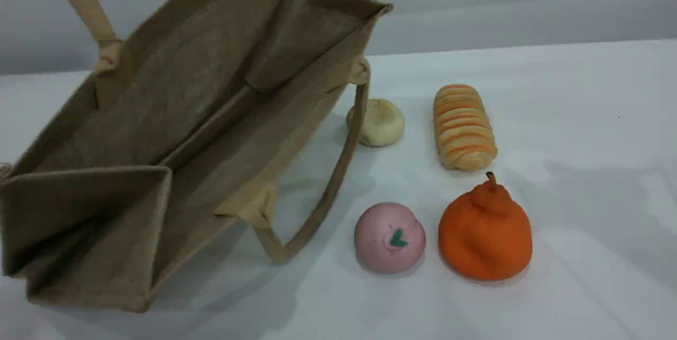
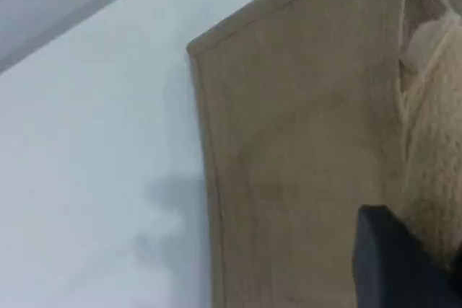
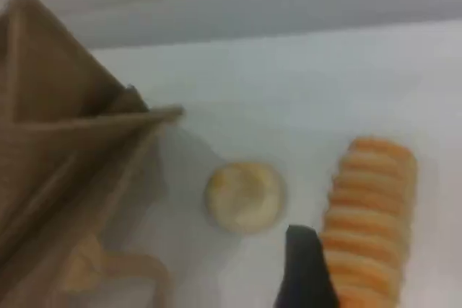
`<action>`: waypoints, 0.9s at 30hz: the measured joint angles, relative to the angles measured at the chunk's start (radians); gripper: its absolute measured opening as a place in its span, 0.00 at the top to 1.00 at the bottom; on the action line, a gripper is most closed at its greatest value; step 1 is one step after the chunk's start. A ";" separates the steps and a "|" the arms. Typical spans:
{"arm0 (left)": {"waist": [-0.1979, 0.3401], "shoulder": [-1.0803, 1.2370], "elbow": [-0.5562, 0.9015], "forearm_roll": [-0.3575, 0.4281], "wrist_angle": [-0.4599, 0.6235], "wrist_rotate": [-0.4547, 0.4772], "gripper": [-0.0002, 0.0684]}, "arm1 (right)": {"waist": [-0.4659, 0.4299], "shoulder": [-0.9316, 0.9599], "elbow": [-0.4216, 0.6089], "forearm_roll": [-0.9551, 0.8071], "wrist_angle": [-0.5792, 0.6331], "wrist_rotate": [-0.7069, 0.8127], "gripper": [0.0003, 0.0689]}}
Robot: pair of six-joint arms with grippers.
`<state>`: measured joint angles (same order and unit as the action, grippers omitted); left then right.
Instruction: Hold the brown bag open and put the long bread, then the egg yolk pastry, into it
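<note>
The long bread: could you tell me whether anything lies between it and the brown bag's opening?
The egg yolk pastry lies on the table between the long bread and the brown bag, and the bag's near handle loops down that side.

The brown bag [image 1: 174, 134] is made of coarse, matt woven cloth, with handles [image 1: 338, 171] of paler, softer webbing. The long bread [image 1: 464, 127] is ridged and faintly glossy. A dull, dimpled, slightly rough top is seen on the egg yolk pastry [image 1: 378, 122]. The pink bun [image 1: 389, 237] is smooth and matt; the orange pear-shaped item [image 1: 485, 231] is finely pitted. The tabletop [image 1: 582, 171] is smooth with a soft sheen.
</note>
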<state>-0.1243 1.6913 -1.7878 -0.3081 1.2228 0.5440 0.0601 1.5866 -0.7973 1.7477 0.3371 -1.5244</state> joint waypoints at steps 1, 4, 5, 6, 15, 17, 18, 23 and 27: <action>0.011 0.000 0.000 -0.010 0.000 0.012 0.88 | 0.000 0.028 -0.002 -0.001 0.000 -0.026 0.40; 0.020 0.000 0.000 -0.077 0.000 0.069 0.88 | 0.000 0.113 -0.041 -0.004 0.002 -0.048 0.40; 0.027 0.000 0.000 -0.113 0.000 0.084 0.88 | 0.000 0.146 -0.060 -0.004 0.004 -0.048 0.40; 0.038 0.000 0.000 -0.118 0.000 0.087 0.88 | 0.000 0.174 -0.078 -0.004 0.004 -0.048 0.40; 0.083 0.002 0.000 -0.212 -0.002 0.099 0.88 | 0.000 0.429 -0.277 -0.002 0.045 -0.047 0.40; 0.083 0.002 0.000 -0.238 -0.001 0.100 0.88 | 0.001 0.468 -0.311 -0.004 0.038 -0.047 0.40; 0.083 0.002 0.000 -0.238 -0.001 0.100 0.88 | 0.001 0.488 -0.328 -0.004 0.027 -0.046 0.40; 0.082 0.002 0.000 -0.248 -0.002 0.098 0.88 | 0.001 0.584 -0.397 -0.003 0.011 -0.046 0.40; 0.082 0.003 0.000 -0.277 -0.002 0.095 0.88 | 0.000 0.646 -0.418 -0.003 -0.003 -0.046 0.40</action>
<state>-0.0422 1.6942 -1.7878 -0.5851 1.2206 0.6390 0.0602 2.2324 -1.2157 1.7451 0.3345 -1.5703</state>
